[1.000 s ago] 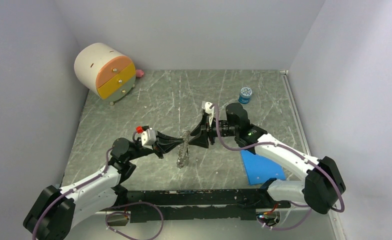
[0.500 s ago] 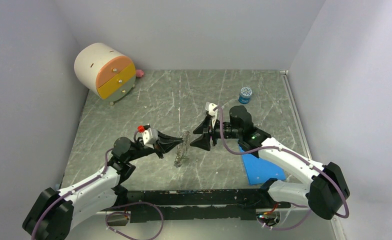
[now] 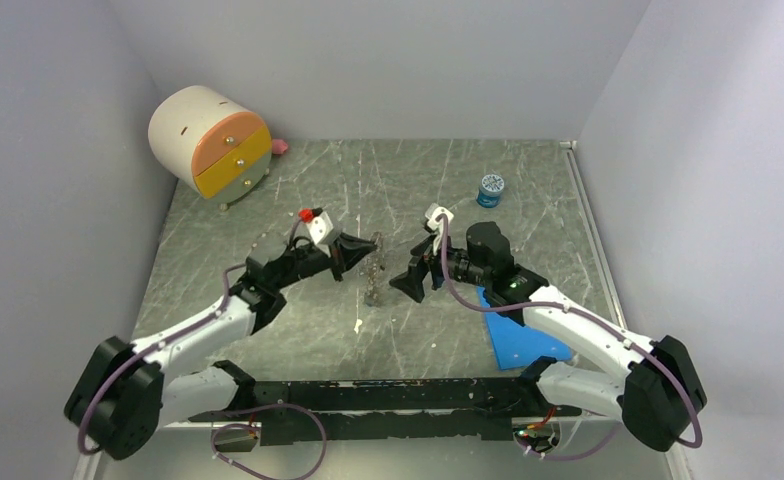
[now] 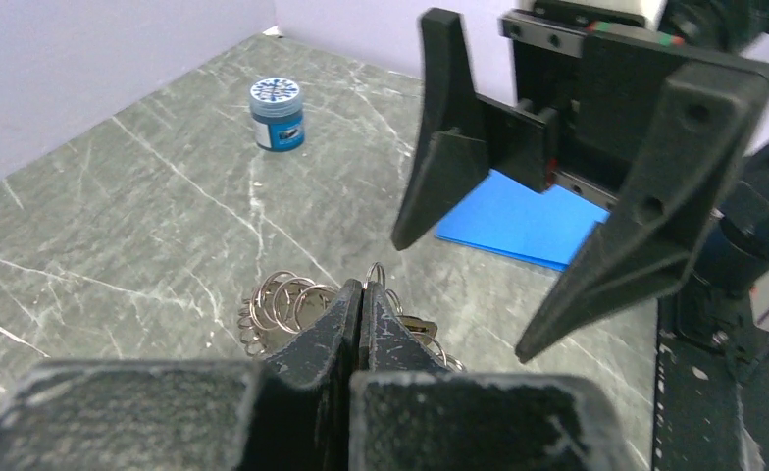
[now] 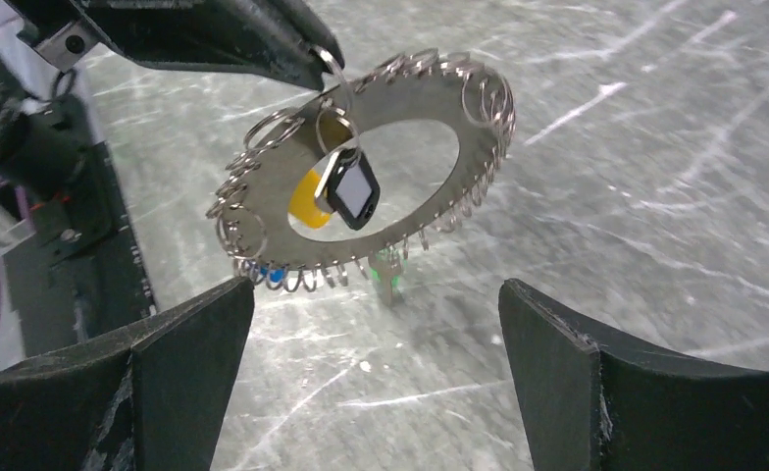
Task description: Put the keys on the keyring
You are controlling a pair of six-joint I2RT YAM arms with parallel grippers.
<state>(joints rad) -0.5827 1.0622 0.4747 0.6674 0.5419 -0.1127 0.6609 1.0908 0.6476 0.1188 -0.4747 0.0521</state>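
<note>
The keyring (image 5: 430,98) is a flat silvery hoop edged with many small wire loops, and it hangs upright over the table (image 3: 268,200). My left gripper (image 3: 373,245) is shut on one small loop at its top edge; in the left wrist view the left gripper (image 4: 361,287) shows no gap between its jaws. Keys dangle from the keyring: a black-headed one (image 5: 353,189), a yellow one (image 5: 307,203), a green one (image 5: 388,267) and a blue one (image 5: 263,274). My right gripper (image 5: 375,287) faces the hoop, open wide and holding nothing. From above, the right gripper (image 3: 413,275) sits just right of the keyring (image 3: 372,278).
A small blue jar (image 3: 490,189) stands at the back right. A blue sheet (image 3: 523,335) lies under the right arm. A round drawer cabinet (image 3: 211,140) and a pink item (image 3: 280,147) sit at the back left. A pale speck (image 3: 358,325) lies below the hoop.
The right gripper has opened wide and drawn back a little. The left arm has carried the keyring away from the front edge and slightly right.
</note>
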